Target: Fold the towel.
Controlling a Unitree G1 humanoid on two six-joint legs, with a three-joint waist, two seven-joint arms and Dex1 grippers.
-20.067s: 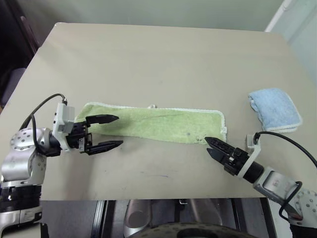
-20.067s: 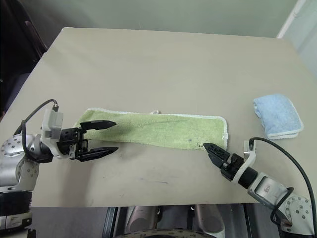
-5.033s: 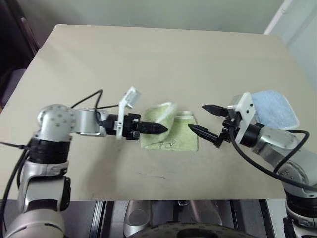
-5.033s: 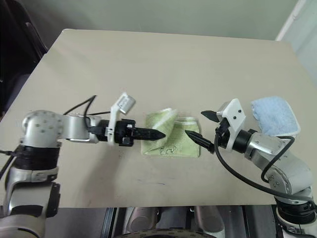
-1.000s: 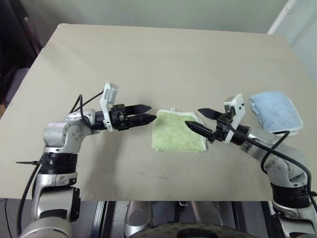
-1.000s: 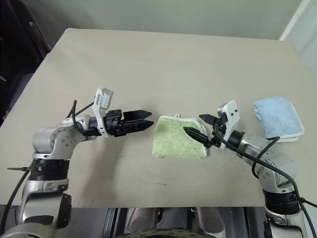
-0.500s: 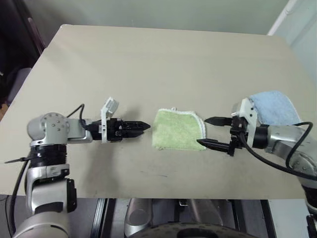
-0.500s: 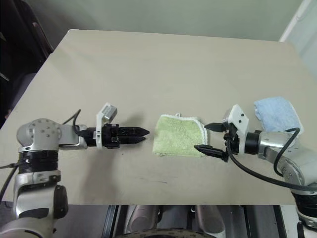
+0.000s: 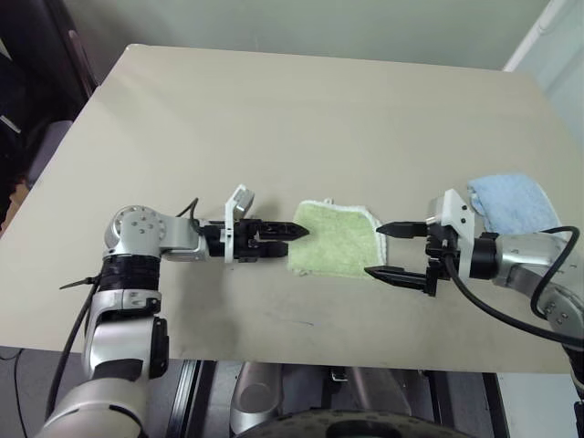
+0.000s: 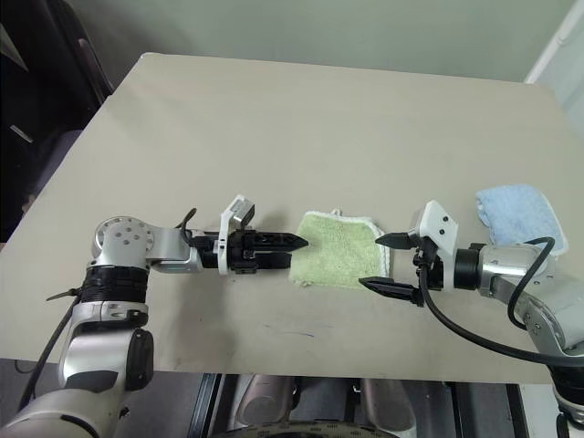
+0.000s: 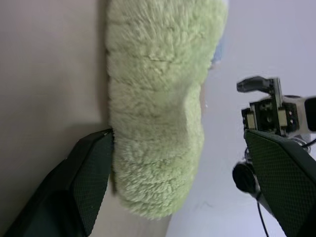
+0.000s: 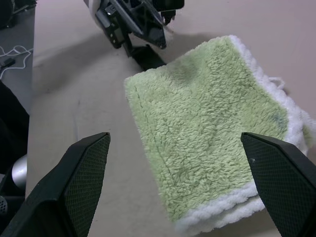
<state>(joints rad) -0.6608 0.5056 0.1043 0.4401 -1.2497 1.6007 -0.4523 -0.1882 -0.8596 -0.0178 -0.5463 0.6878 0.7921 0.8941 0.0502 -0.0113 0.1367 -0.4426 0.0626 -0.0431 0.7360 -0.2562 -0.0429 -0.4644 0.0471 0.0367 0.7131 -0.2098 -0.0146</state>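
The towel lies folded into a small light green square with white edging, near the front middle of the table. My left gripper points right at the towel's left edge with its jaws open; in the left wrist view one finger rests against the towel. My right gripper is open just off the towel's right edge, pointing left, holding nothing. The right wrist view looks down on the towel between the two fingers, with the left gripper beyond it.
A smaller light blue towel lies folded at the right side of the beige table. The table's front edge runs close below both arms. The far half of the table is bare.
My left gripper has rolled, sunk and moved right up to the towel's left edge. My right gripper has drawn back from over the towel to just off its right edge.
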